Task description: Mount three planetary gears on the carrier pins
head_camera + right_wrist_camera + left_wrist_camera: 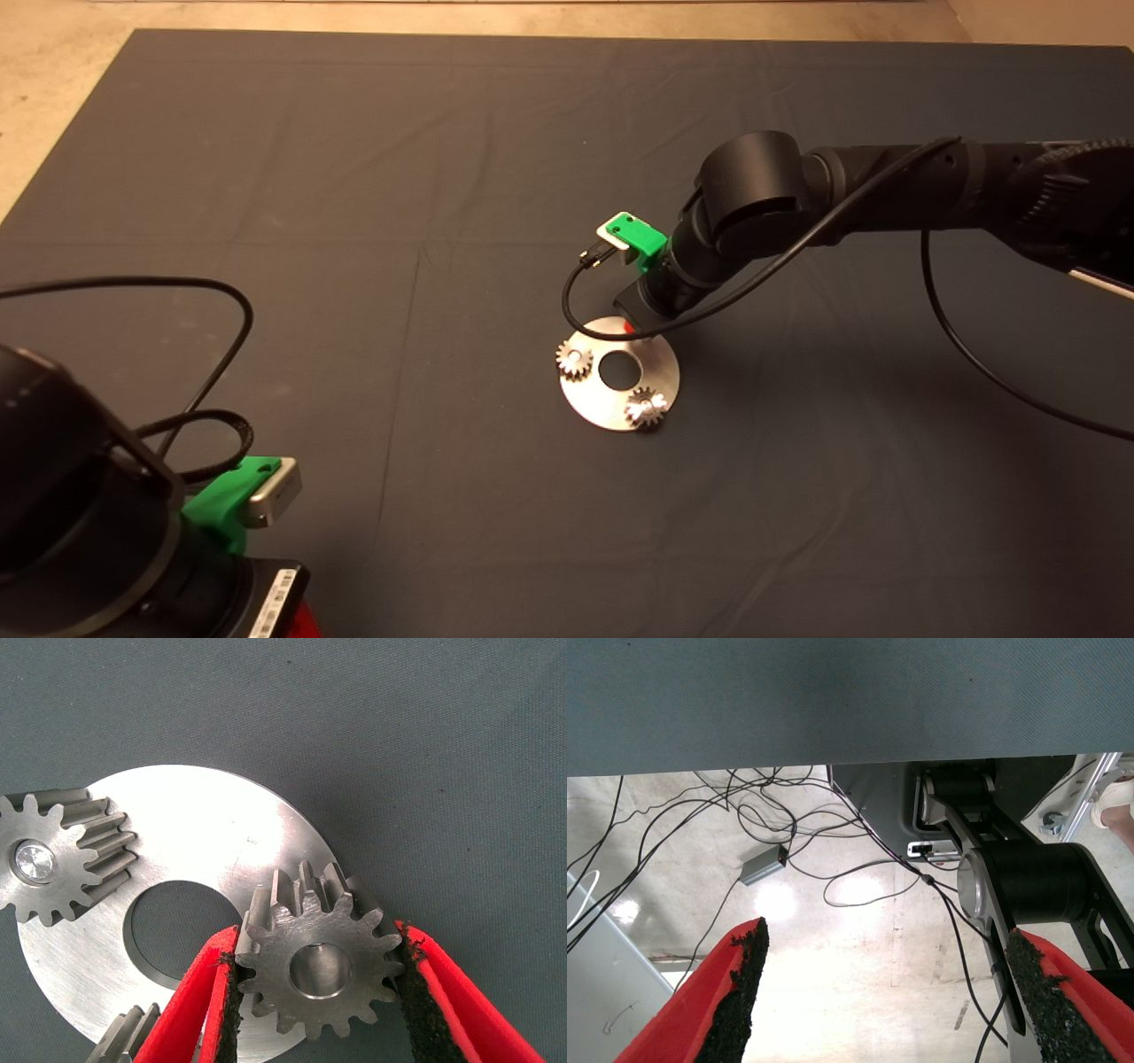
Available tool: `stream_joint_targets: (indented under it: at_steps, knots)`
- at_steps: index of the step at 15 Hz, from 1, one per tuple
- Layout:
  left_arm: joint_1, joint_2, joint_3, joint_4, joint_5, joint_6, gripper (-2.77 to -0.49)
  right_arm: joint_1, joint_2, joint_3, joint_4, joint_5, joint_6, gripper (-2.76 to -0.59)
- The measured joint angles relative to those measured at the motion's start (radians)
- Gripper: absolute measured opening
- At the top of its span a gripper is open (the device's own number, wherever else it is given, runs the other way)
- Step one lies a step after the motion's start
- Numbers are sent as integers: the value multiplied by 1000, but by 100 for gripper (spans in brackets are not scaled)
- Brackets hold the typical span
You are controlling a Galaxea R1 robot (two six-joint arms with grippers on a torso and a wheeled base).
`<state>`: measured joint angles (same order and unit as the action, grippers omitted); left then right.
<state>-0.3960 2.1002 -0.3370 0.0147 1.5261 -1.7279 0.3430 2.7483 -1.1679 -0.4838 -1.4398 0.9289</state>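
Near the middle of the mat (354, 177) lay the disc (611, 403), flat, and I saw two gears already seated on its pins: one gear (574, 360) at the disc's left edge in the head view, the other (646, 408) at its near right edge. On the left one, in the right wrist view, the bright pin end (33, 859) showed through the centre hole. The third gear (317, 967) sat over the far rim of the disc, and I had it clamped between the black pads of the right gripper (317, 992), one pad pressing the teeth on each side. A dull metal face filled its centre hole; I could not tell whether the gear was fully down on the disc. From above that gear was hidden under the wrist.

My right arm (886, 190) reached in from the right edge, elbow high, wrist bent steeply down onto the disc's far side, its cable (585, 283) looping just beside it.

The left gripper (881, 992) waited at the lower left edge, fingers (735, 992) partly open with nothing between them, looking past the mat's edge at a floor strewn with cables (771, 824).
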Motion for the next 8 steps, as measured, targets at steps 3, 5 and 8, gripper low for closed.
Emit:
stream_joint_targets:
  at_steps: [3, 5, 8]
  knots:
    - [0, 0, 0, 0, 0, 0, -137, 0, -3, 16, -1, -5, 0, -229]
    - [0, 0, 0, 0, 0, 0, -137, 0, -7, 17, -1, -10, 0, -229]
    - [0, 0, 0, 0, 0, 0, -137, 0, -9, 17, -1, -23, 0, -229]
